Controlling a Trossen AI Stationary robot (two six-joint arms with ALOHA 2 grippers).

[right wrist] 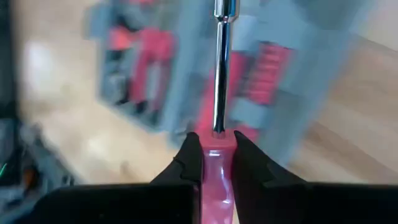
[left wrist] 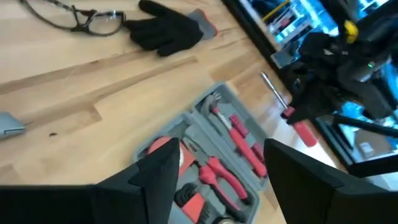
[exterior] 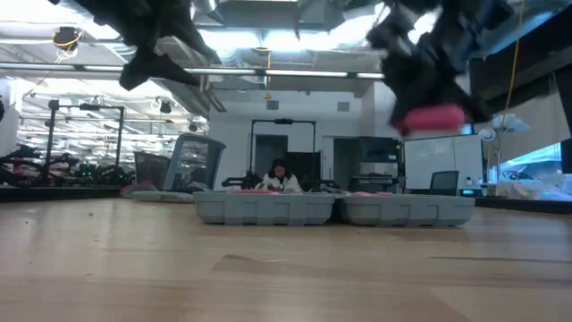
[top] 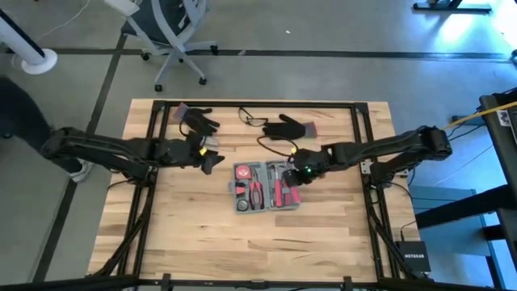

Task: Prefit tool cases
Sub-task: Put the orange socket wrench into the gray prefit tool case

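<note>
On the wooden table [top: 202, 234] we see the tool case [top: 266, 187] lying open near the middle, red-handled tools in its slots. Just left of the case, the left gripper [top: 212, 156] hovers with fingers spread, empty. Over the case's right edge, the right gripper [right wrist: 216, 155] clamps a red-handled screwdriver [right wrist: 219, 74].

One tool case [top: 266, 187], two gloves [top: 199, 119].

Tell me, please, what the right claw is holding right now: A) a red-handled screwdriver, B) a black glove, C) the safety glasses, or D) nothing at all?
A: the right wrist view shows the right claw shut on the red-handled screwdriver, its metal shaft pointing out over the open tool case.
</note>
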